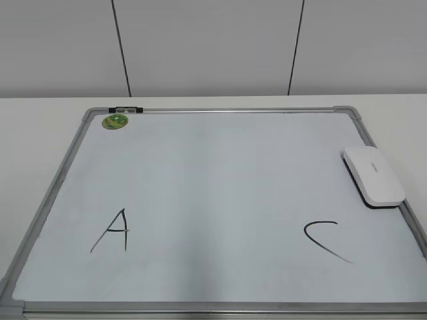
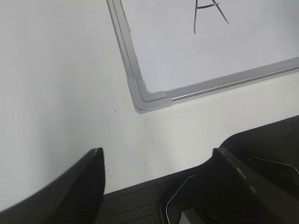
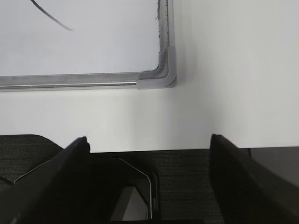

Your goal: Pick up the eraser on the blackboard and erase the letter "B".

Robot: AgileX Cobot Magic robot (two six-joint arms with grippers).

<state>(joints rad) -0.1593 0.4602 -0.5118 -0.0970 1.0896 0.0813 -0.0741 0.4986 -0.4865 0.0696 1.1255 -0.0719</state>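
Eraser (image 1: pixel 373 175) lying at right edge of blackboard (image 1: pixel 220 112), above the C (image 1: pixel 325 240); middle blank beside the A (image 1: pixel 112 231) | left gripper (image 2: pixel 156 161) and right gripper (image 3: pixel 148 144) spread wide, holding nothing, off board's near corners

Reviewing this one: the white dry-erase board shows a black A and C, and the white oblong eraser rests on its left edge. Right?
Not quite. The white oblong eraser rests on the right edge of the white dry-erase board, above the black C; the black A is at the left. The exterior view shows this.
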